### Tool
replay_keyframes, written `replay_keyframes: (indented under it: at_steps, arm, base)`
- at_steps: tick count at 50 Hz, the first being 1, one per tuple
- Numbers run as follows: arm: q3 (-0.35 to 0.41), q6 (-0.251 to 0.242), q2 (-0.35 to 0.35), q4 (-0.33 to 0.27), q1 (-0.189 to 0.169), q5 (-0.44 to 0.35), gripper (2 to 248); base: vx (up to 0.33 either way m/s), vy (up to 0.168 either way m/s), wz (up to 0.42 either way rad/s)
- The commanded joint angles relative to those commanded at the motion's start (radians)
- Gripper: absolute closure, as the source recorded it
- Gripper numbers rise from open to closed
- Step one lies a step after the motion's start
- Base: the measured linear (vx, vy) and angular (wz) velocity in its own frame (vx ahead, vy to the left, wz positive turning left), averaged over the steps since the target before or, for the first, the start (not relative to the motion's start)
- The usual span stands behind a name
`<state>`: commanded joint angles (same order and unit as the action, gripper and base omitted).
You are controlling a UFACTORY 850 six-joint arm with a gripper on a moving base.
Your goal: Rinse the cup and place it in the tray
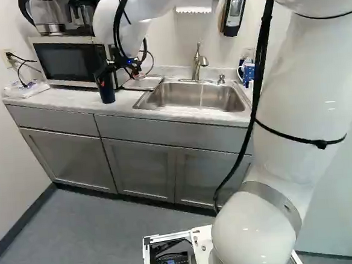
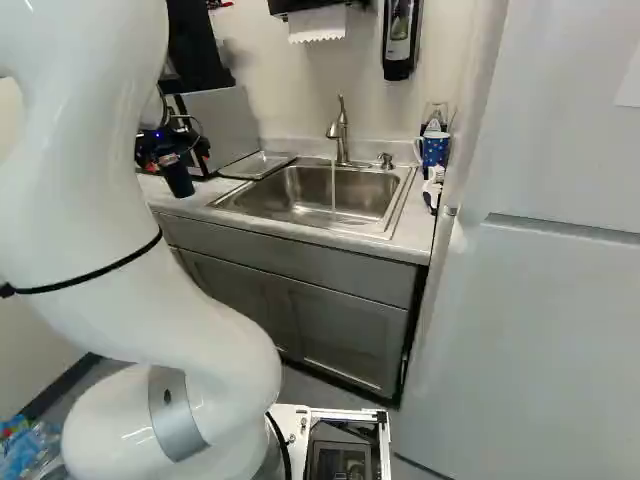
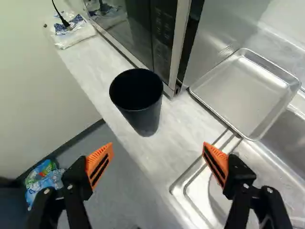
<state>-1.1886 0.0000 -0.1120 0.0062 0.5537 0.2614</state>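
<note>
The gripper [image 1: 122, 65] is above the counter near the microwave, close to the dark cup [image 1: 105, 90]. Seen from the wrist, the gripper [image 3: 158, 151] stands wide open with nothing between its orange pads. Upright on the counter, the black cup [image 3: 145, 114] is ahead of the fingers, its dark mouth facing up. A shallow metal tray [image 3: 243, 93] lies beside the microwave at the sink's edge, with nothing on it. Water runs from the faucet [image 2: 341, 128] into the metal sink [image 2: 300, 212].
The microwave [image 1: 68, 62] stands behind the cup, with a coffee maker on top. A blue cup [image 2: 434, 148] and other small items are beyond the soap pump [image 2: 386, 160]. A tall white fridge [image 2: 540, 300] borders the counter. A plastic bag [image 1: 25, 88] lies at the counter's far end.
</note>
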Motion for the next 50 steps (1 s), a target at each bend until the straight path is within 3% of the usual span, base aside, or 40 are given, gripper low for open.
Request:
replay_keyframes:
  at_steps: [50]
  arm:
    - [0.092,0.000,-0.021,0.000,0.040,-0.285,3]
  base:
    - [0.000,0.000,0.000]
